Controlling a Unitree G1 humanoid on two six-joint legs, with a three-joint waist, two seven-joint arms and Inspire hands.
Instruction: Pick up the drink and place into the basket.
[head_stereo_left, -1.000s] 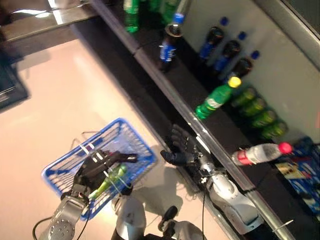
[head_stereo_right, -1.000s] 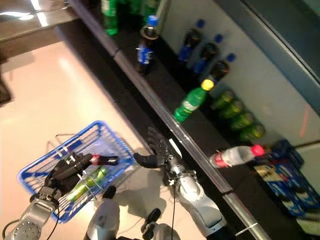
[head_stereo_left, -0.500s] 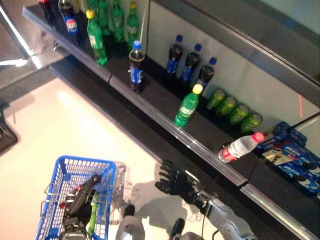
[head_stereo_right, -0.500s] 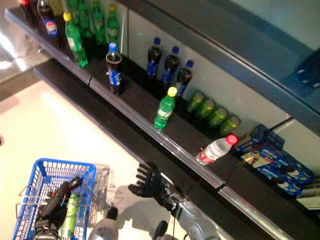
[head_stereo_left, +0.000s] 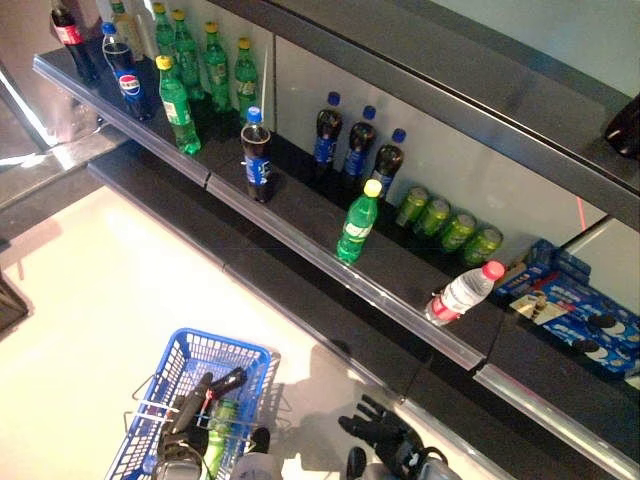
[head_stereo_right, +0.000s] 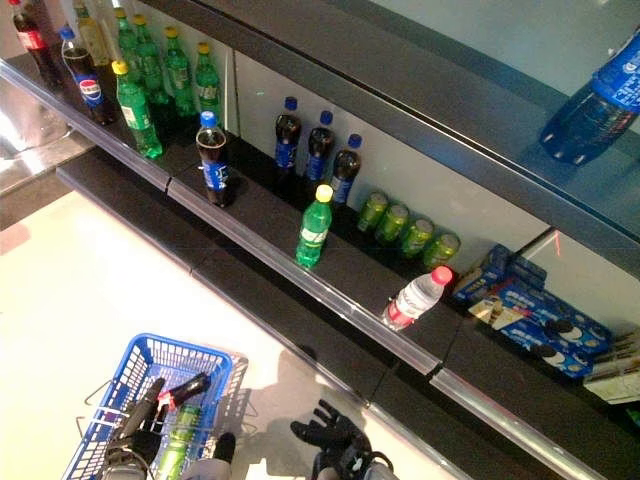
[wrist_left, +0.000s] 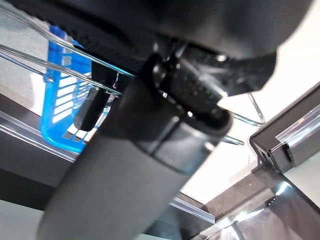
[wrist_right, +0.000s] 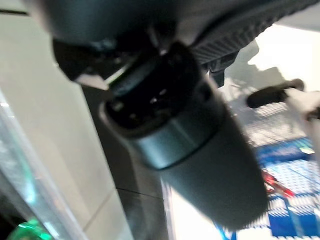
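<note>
The blue basket (head_stereo_left: 228, 346) hangs low at the lower left, held up by my left hand (head_stereo_left: 187, 412), which is shut on its thin wire handles (wrist_left: 45, 70). A green drink bottle (head_stereo_left: 219, 438) lies inside the basket. My right hand (head_stereo_left: 384, 433) is open and empty, fingers spread, low near the floor in front of the shelf base. On the shelf stand a green bottle with a yellow cap (head_stereo_left: 358, 222) and a dark cola bottle (head_stereo_left: 255, 157) near the front edge. A clear water bottle with a red cap (head_stereo_left: 462, 293) stands upright.
The long dark shelf (head_stereo_left: 300, 235) runs diagonally with a metal front rail. Dark bottles (head_stereo_left: 355, 145), green cans (head_stereo_left: 450, 225) and green bottles (head_stereo_left: 210, 65) stand along its back. Blue packets (head_stereo_left: 575, 310) lie at the right. Pale floor (head_stereo_left: 90, 290) spreads at the left.
The camera has swung, so the shelf now shows more fully. My right hand has drawn back from the shelf base toward my body. The blue basket still hangs from my left hand.
</note>
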